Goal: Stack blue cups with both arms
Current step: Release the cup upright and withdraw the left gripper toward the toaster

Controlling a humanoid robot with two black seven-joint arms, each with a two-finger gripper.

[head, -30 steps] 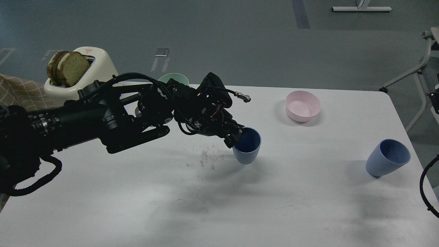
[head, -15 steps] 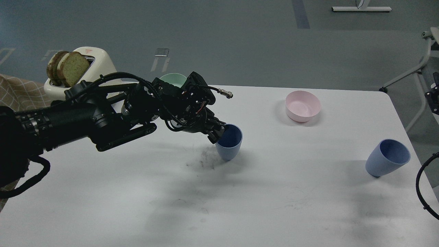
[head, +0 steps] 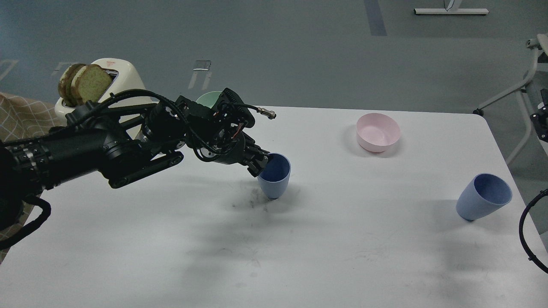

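Note:
My left gripper (head: 260, 164) is opening on the near rim of a blue cup (head: 274, 176), which is upright at the table's middle, its base at or just above the surface. The second blue cup (head: 483, 197) stands upright near the table's right edge, its mouth facing up, with nothing touching it. Of my right arm only a black cable loop (head: 528, 231) and a small black part show at the right edge; its gripper is out of view.
A pink bowl (head: 378, 131) sits at the back right of the white table (head: 342, 248). A mint-green bowl (head: 209, 99) is partly hidden behind my left arm. A cream toaster (head: 112, 83) with bread slices stands at the back left. Dark smudges mark the table next to the cup at my left gripper.
My left gripper has carried the blue cup to the left and slightly back, about a hand's width. The other cup and the bowls have not moved.

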